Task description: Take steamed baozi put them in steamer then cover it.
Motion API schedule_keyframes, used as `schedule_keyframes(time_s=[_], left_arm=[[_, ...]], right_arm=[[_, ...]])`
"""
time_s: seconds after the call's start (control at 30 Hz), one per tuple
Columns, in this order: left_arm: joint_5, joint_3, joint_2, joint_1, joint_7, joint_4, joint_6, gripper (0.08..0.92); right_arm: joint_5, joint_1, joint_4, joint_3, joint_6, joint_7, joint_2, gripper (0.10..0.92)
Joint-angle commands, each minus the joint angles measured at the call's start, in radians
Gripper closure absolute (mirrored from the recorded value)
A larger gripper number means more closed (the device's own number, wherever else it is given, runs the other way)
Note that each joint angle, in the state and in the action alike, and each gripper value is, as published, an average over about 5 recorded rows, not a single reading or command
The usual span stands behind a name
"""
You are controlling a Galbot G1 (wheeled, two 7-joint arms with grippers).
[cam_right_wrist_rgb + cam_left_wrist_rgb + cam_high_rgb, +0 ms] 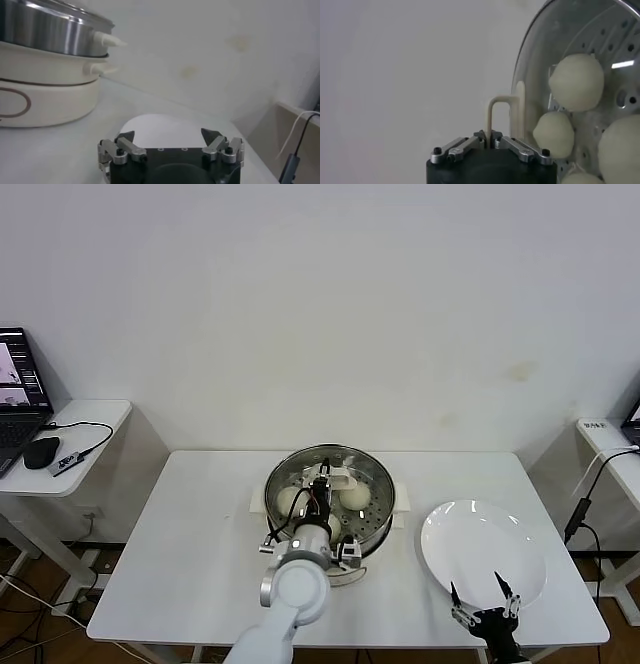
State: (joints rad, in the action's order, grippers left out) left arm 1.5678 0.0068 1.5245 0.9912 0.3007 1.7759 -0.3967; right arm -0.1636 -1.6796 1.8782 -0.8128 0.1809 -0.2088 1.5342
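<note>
Four baozi [576, 81] lie on the perforated tray inside the steamer [375, 529], as the left wrist view shows them through the glass; in the head view only two are plain to see, one on each side of the left arm. Going left to right across the table [190, 534]: the left gripper [322, 481] sits over the middle of the steamer, its fingers pressed together on the whitish handle [496, 107] of the cover [530, 65], pinching the upright loop from both sides. The cover lies flat over the pot, its steel rim roughly matching the pot's rim, though I cannot tell whether it is fully seated or hovers just above. The handle's long axis runs roughly left to right in the head view, and the jaws close across it.

To the right, well apart from the steamer, a bare white plate [484, 549] lies on the table. The right gripper [484, 604] hangs at the plate's near edge with its fingers spread wide, holding nothing.

My judgement is that the task is nearly done: buns in, cover over them. The coming move turns on the cover lying straight below the left gripper, so letting go and lifting straight up would leave it in place. The left arm is the nearer one by far; the right one only waits
</note>
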Motion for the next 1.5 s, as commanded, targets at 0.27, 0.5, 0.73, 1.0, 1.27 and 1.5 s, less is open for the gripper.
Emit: schedule_keyframes(time_s=[0.27,0.5,0.73,1.0,1.27,1.5], left_arm=[[0.005,-0.003,0.010,0.015,-0.013,0.019,0.006,0.843],[-0.004,0.017,-0.019,0.071,-0.013,0.126,0.007,0.671],[-0.052,0.038,-0.083,0.174,-0.037,0.286,0.025,0.480],[-0.360,-0.069,-0.192,0.434,-0.205,0.531,0.134,0.231],[-1.301,-0.486,-0.224,0.691,-0.470,0.504,0.476,0.177],[-1.692,-0.572,-0.214,0.835,-0.508,0.431,0.523,0.177]], right_arm=[[-0.001,-0.001,0.000,0.002,-0.001,-0.001,-0.004,0.203],[-0.003,0.000,-0.001,0.005,-0.003,-0.001,-0.003,0.203],[-0.003,-0.003,-0.001,0.005,-0.003,-0.001,-0.004,0.203],[0.001,-0.005,-0.002,0.003,-0.001,-0.002,-0.011,0.203],[0.027,-0.003,0.003,0.011,0.010,-0.001,-0.035,0.203],[0.114,-0.075,0.027,0.034,0.029,0.011,-0.151,0.203]])
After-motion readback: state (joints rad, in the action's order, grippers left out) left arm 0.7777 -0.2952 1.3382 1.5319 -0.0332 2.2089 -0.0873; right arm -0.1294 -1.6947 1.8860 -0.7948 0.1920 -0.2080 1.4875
